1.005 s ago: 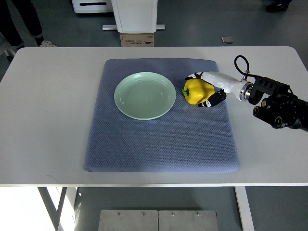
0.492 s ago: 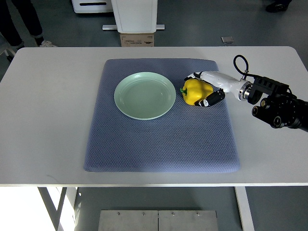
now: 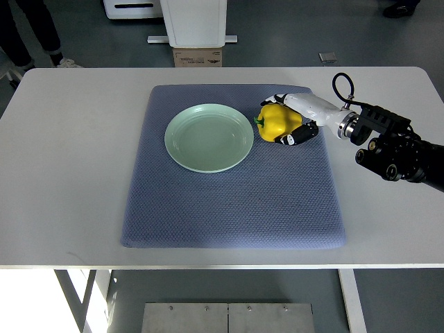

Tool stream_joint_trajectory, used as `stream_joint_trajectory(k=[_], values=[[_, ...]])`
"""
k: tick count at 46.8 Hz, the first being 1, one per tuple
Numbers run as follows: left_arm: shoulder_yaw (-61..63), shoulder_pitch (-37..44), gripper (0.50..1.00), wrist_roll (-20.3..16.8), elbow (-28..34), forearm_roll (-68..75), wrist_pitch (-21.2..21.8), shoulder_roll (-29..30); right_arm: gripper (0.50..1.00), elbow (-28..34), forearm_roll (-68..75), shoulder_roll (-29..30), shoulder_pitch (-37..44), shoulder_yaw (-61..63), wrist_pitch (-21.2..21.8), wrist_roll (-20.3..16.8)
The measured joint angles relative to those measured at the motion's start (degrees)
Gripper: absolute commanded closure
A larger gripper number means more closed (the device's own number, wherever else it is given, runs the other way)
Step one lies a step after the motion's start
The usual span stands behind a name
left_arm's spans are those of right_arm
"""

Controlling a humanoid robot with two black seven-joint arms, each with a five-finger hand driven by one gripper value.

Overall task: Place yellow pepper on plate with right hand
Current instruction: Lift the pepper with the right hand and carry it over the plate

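since a second ago the glossy yellow bell pepper (image 3: pixel 277 121) and the right hand (image 3: pixel 295 119) wrapped about it have shifted a little toward the far edge of the mat and toward the plate. white and black fingers (image 3: pixel 294 136) are curled around the pepper, gripping it from its right side, with dark fingertips showing at its near side and at its far side. whether the pepper is clear of the cloth or resting on it is hard to judge from this steep angle. it sits just beside the right rim of the round pale green plate (image 3: pixel 209 137), apart from it by a narrow strip of cloth, its green stem end turned toward the plate. the plate lies in the far half of the blue-grey woven fabric mat (image 3: pixel 232 201), which covers the middle of the white worktop (image 3: pixel 69 166). the right arm's black forearm comes in from the worktop's right edge.
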Motion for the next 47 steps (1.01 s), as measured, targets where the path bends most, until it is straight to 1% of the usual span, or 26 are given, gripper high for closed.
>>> stream_joint_trajectory(k=[6, 19, 22, 26, 31, 47], values=[[0.0, 0.01, 0.5, 0.0, -0.01, 0.0, 0.0, 0.0, 1.0, -1.62, 1.23, 0.23, -0.06, 3.26, 0.18, -0.85], [0.0, 0.02, 0.5, 0.0, -0.01, 0.0, 0.0, 0.0, 1.0, -1.25, 2.47, 0.05, -0.16, 10.08, 1.31, -1.05], [-0.01, -0.01, 0.5, -0.01, -0.01, 0.0, 0.0, 0.0, 1.0, -1.19, 3.4, 0.11, -0.16, 12.11, 2.56, -1.11], [-0.01, -0.03, 0.5, -0.01, -0.01, 0.0, 0.0, 0.0, 1.0, -1.19, 4.18, 0.26, 0.1, 14.88, 5.67, -1.16], [0.0, 0.02, 0.5, -0.01, -0.01, 0.01, 0.0, 0.0, 1.0, -1.16, 4.24, 0.36, 0.13, 16.54, 6.67, -1.16], [-0.02, 0.02, 0.5, -0.01, -0.02, 0.01, 0.0, 0.0, 1.0, -1.18, 4.24, 6.13, 0.73, 16.77, 6.88, -1.44]])
